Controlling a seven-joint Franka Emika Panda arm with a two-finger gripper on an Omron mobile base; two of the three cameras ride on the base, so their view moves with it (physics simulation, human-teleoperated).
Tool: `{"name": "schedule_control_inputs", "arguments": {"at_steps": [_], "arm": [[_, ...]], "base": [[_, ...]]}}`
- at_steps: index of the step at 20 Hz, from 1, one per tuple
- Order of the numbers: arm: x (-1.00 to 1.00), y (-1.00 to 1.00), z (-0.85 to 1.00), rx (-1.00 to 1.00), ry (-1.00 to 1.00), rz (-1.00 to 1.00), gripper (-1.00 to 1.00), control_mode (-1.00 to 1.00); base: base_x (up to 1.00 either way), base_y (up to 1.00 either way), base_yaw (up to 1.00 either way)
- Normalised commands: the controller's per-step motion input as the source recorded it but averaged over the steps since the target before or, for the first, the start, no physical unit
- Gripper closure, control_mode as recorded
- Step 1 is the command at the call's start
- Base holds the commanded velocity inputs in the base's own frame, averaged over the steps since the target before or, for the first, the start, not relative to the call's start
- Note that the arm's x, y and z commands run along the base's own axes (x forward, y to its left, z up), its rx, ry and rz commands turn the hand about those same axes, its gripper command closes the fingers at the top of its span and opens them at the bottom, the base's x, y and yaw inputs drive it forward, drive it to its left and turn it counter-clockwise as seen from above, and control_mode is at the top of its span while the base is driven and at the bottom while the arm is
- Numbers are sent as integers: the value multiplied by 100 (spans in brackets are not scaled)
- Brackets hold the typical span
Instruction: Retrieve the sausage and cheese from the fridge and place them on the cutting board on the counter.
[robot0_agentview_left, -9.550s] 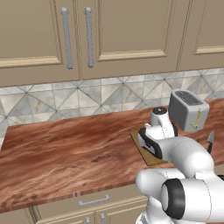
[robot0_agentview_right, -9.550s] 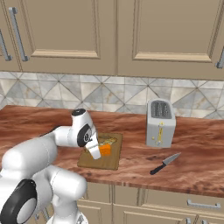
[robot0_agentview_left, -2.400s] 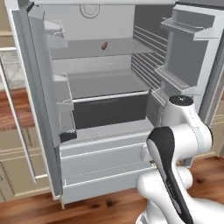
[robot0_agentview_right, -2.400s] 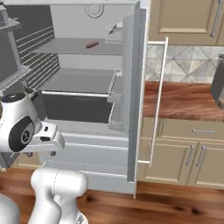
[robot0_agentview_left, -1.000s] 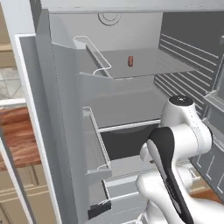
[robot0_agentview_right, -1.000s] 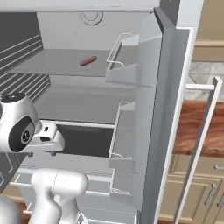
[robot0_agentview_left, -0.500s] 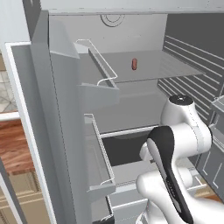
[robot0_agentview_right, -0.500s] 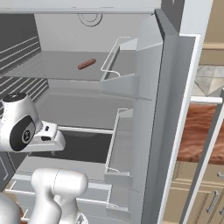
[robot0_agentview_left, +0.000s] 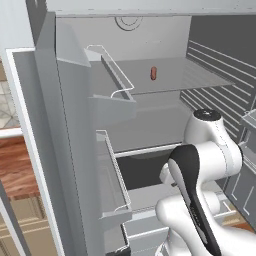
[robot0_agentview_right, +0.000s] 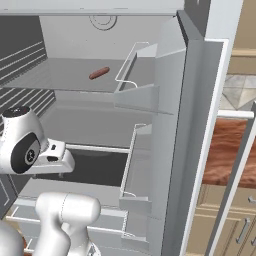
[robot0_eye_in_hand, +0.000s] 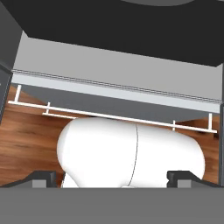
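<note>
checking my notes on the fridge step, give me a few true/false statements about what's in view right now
1. The sausage lies on the fridge's upper shelf. True.
2. The gripper is shut on the sausage. False: its jaws stand open and hold nothing.
3. The fridge doors are closed. False: the interior and the door shelves are exposed.
4. The reddish counter shows beside the fridge. True.
5. The sausage sits in a door shelf. False: it lies on the main inner shelf.

Small reddish-brown sausage (robot0_agentview_left: 153, 73) (robot0_agentview_right: 99, 73) flat on upper shelf of open grey fridge (robot0_agentview_left: 70, 125) (robot0_agentview_right: 195, 100).
</note>
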Motion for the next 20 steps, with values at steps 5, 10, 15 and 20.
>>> {"name": "schedule_control_inputs", "arguments": {"at_steps": [5, 10, 15, 20], "arm": [[0, 0, 0, 0, 0, 0, -100, 100], [0, 0, 0, 0, 0, 0, -100, -100], [0, 0, 0, 0, 0, 0, -100, -100], [-8, -5, 0, 1, -3, 0, -100, -100]], "base": [[0, 0, 0], [0, 0, 0], [0, 0, 0], [0, 0, 0]]}}
